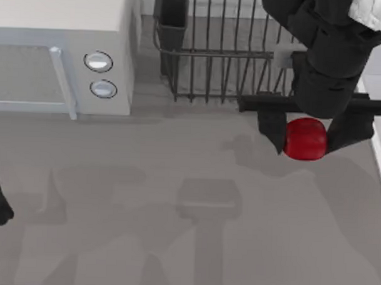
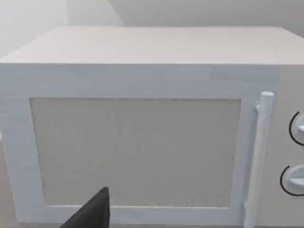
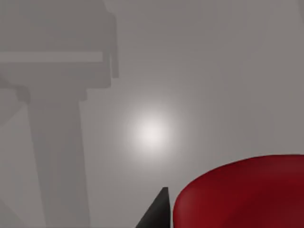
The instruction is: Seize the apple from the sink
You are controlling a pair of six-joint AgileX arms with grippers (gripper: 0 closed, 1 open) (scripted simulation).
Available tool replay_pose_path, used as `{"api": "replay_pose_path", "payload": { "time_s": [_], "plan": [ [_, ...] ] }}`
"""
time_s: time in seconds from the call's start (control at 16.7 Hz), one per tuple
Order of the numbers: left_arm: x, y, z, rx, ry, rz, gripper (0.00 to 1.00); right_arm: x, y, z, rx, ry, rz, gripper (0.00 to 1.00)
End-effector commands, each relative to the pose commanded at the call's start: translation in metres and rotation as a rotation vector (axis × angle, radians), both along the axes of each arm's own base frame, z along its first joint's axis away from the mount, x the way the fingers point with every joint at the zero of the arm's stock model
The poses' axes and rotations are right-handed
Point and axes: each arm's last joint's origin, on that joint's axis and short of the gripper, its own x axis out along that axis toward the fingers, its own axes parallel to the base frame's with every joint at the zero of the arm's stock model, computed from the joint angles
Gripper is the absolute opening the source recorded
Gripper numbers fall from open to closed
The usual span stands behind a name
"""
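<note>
apple [image 1: 305, 139], round glossy red, clamped in right end effector [image 1: 311, 137]

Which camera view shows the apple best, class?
The top view: the whole apple sits between the right gripper's fingers, over the grey table. The right wrist view shows part of its red curve. The left wrist view faces the microwave.

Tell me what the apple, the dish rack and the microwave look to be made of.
The apple, between the right gripper's fingers: smooth glossy red skin, with a soft sheen; real or plastic, cannot tell. The dish rack: thin dark bars, likely coated metal wire. The microwave: matte white casing, probably painted metal or plastic, with shiny round knobs.
</note>
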Motion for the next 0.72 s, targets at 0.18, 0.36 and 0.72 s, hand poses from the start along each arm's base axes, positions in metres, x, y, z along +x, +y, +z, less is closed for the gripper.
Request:
{"api": "replay_pose_path", "payload": {
  "time_s": [0.18, 0.36, 0.72],
  "plan": [
    [0.000, 0.000, 0.000, 0.000, 0.000, 0.000, 1.00, 0.000, 0.000, 0.000, 0.000, 0.000, 0.000, 0.00],
    [0.000, 0.000, 0.000, 0.000, 0.000, 0.000, 1.00, 0.002, 0.000, -0.006, -0.002, 0.006, -0.004, 0.00],
    [0.000, 0.000, 0.000, 0.000, 0.000, 0.000, 1.00, 0.006, 0.003, -0.070, 0.007, -0.009, -0.001, 0.00]
  ]
}}
